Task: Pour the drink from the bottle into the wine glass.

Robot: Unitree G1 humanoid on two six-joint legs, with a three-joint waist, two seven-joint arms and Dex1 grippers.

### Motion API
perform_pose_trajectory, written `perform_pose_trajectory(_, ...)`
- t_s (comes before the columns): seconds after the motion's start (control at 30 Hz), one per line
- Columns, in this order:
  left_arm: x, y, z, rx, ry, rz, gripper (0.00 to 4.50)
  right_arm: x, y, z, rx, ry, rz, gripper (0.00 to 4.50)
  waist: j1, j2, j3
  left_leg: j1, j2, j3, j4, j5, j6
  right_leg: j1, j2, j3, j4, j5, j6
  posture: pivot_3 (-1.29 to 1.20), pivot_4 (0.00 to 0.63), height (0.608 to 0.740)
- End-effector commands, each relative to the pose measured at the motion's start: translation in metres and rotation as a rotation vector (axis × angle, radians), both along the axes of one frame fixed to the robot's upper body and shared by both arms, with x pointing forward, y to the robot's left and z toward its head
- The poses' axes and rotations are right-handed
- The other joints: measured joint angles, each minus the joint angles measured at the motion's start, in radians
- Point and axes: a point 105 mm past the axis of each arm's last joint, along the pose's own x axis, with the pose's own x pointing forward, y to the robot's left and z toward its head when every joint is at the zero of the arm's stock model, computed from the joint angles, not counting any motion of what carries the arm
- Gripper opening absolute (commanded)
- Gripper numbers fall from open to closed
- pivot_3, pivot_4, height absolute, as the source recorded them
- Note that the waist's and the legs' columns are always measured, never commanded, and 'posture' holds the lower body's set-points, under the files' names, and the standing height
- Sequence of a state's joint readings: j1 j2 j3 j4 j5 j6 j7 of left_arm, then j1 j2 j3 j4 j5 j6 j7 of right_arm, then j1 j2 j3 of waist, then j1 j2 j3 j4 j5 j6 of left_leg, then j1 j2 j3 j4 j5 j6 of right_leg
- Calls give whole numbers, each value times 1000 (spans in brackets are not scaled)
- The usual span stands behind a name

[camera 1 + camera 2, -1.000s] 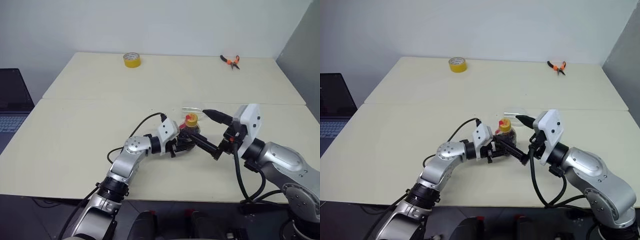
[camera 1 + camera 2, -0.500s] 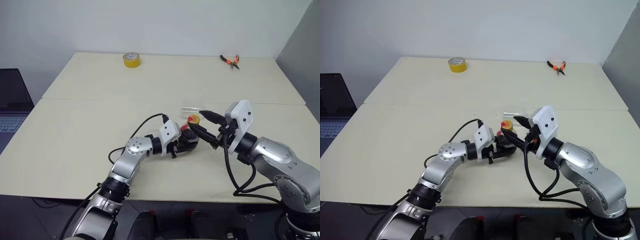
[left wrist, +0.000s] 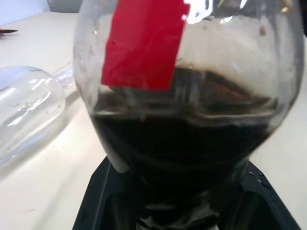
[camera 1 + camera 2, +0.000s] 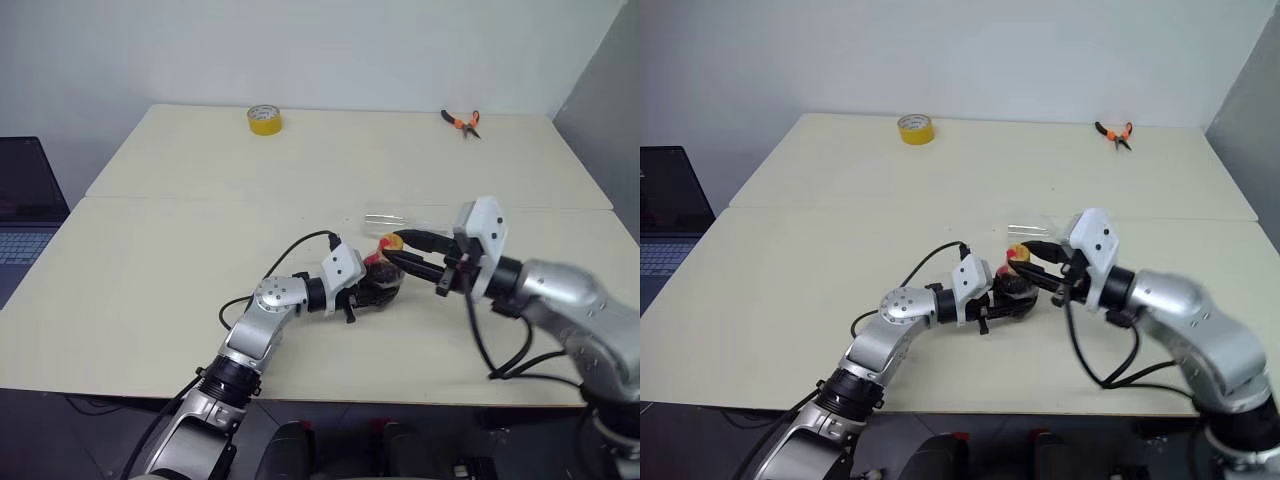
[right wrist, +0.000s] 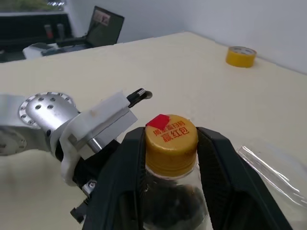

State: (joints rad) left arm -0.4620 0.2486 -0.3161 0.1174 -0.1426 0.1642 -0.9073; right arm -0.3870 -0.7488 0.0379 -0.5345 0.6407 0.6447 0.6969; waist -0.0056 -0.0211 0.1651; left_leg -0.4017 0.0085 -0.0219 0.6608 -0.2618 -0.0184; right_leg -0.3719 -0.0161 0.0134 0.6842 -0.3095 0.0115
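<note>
Bottle (image 5: 171,158) near table's (image 4: 150,260) front middle, dark drink (image 3: 182,143) inside. Left gripper (image 4: 372,293) clamps bottle body. Right gripper (image 5: 170,143) fingers (image 5: 125,163) pressed against yellow cap (image 5: 171,142) on both sides. Wine glass (image 3: 26,115) lies on side just behind bottle. Tape roll (image 4: 263,120) and pliers (image 4: 461,122) at far edge, well apart.

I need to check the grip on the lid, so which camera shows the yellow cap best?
The right wrist view: the yellow cap sits close up between the right gripper fingers. Both eye views show it small; the left wrist view shows the bottle body.
</note>
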Motion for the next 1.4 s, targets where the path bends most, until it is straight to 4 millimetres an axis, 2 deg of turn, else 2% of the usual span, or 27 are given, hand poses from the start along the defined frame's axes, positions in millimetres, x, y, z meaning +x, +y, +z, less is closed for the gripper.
perform_pose_trajectory(0.03, -10, -4, 25, -69, -57, -75, 1406, 18, -26, -4, -164, -27, 49, 1225, -1, 0, 0, 0, 1, 0, 0, 0, 0, 0, 1, 0, -1, 0, 0, 0, 150, 740)
perform_pose_trajectory(0.2, -12, -5, 27, -72, -56, -77, 1149, 35, -36, -2, -265, -31, 135, 1225, -4, 1, 2, 0, 3, 0, 0, 0, 0, 0, 2, 0, -1, 0, -1, 0, 150, 740)
perform_pose_trajectory(0.33, -10, -4, 27, -78, -53, -52, 1050, 27, -30, 7, -195, -1, 156, 1225, 2, 1, 2, -1, 2, 0, 0, 0, 0, 0, 0, 0, -1, 0, -1, 0, 150, 740)
perform_pose_trajectory(0.5, -7, -4, 27, -80, -54, -38, 1025, 11, -28, 6, -150, 28, 141, 3013, 5, 1, 3, -3, 1, -1, 1, 0, 0, -1, -2, -1, -2, 1, 0, 0, 150, 740)
perform_pose_trajectory(0.6, -2, -3, 28, -82, -60, -16, 1025, -13, -22, 19, -11, -1, 54, 4010, 10, 1, 3, -3, 1, -2, 1, 0, 0, -1, -2, -2, -2, 1, 0, 0, 150, 740)
perform_pose_trajectory(0.7, 2, -3, 27, -80, -68, -1, 1024, -27, -13, 28, 103, -47, -60, 4047, 7, 1, 3, -6, 1, -3, 1, 0, 0, -2, -1, -3, -1, 1, 0, 0, 150, 740)
perform_pose_trajectory(0.8, 4, -3, 26, -79, -70, 5, 1024, -30, -3, 30, 174, -84, -171, 4047, 3, 1, 3, -5, 1, -2, 2, 0, 0, -2, -1, -2, -1, 1, 1, 0, 150, 740)
perform_pose_trajectory(0.93, 6, -5, 25, -72, -73, -3, 1006, -28, 17, 24, 238, -56, -249, 4047, 2, 1, 3, -4, 1, -2, 1, 0, 0, -2, 0, -2, -1, 1, 2, 0, 150, 740)
perform_pose_trajectory(1.03, 7, -6, 25, -67, -79, -10, 1006, -16, 14, 18, 209, -66, -324, 4047, 3, 2, 3, -5, 1, -2, 1, 0, 0, -2, 0, -2, -1, 1, 1, 0, 150, 740)
perform_pose_trajectory(1.4, 9, -6, 24, -70, -84, -1, 1004, -2, 6, 15, 196, -67, -380, 4047, 3, 2, 3, -5, 0, -2, 2, 0, 0, -2, -1, -2, -2, 1, 1, 0, 150, 740)
